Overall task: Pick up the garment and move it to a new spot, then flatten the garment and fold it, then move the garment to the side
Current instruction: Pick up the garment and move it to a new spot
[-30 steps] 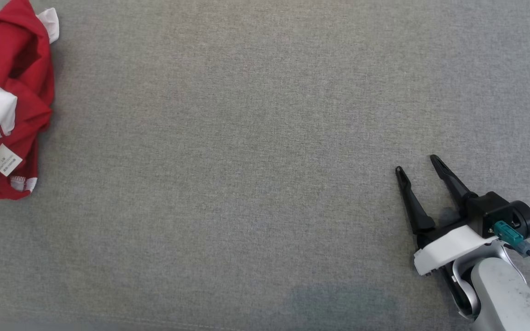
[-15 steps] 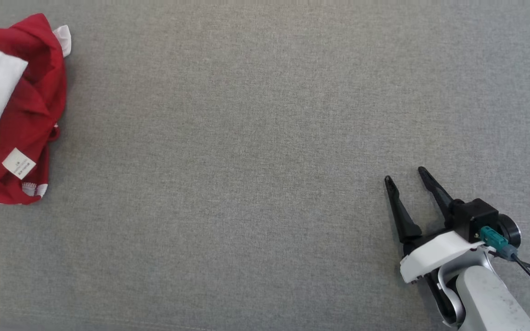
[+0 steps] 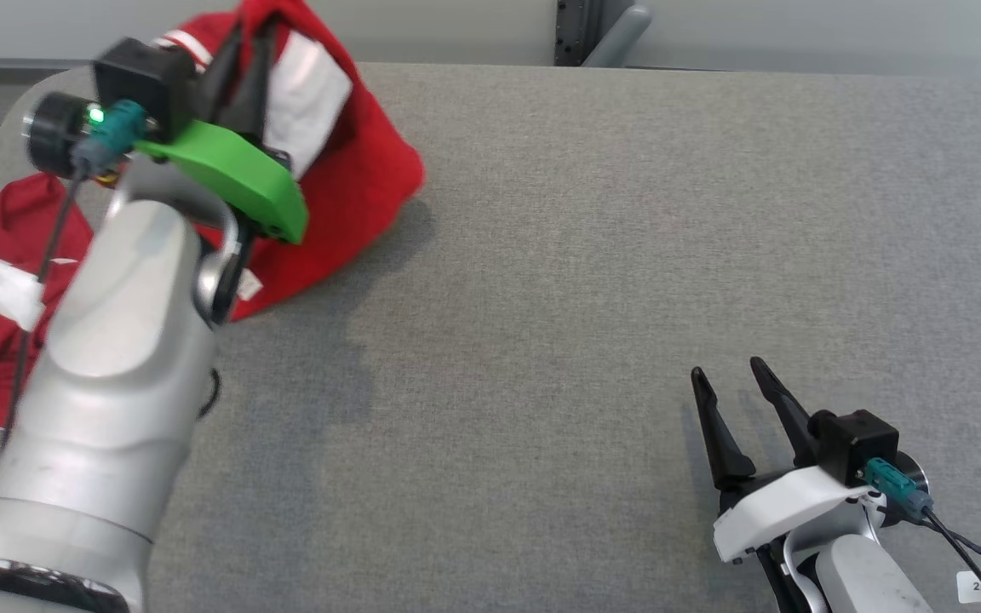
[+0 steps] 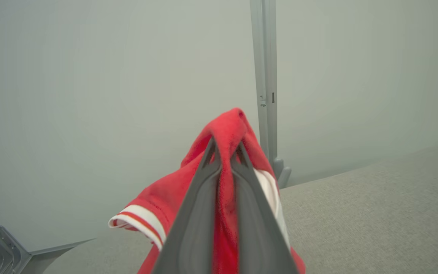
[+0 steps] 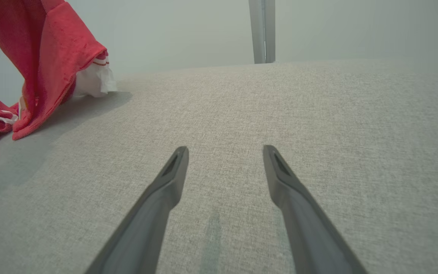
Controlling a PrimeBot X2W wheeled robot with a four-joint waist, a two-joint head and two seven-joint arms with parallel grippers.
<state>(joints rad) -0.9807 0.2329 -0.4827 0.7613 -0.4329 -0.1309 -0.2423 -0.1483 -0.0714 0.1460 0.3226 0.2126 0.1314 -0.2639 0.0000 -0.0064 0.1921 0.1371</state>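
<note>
Jaws of the left gripper [image 4: 225, 147] pinched a raised fold of the red shirt [image 3: 354, 187], the rest trailing on the desk [image 3: 593, 255] toward 8 o'clock. Jaws of the right gripper [image 3: 726, 369] stood wide and empty, the shirt well apart at their 10 o'clock.

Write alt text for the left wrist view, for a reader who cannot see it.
The left gripper is shut on a raised fold of the red garment. A white-striped cuff hangs at lower left; the grey table lies to the right, with a pale wall and a grey post behind.
</note>
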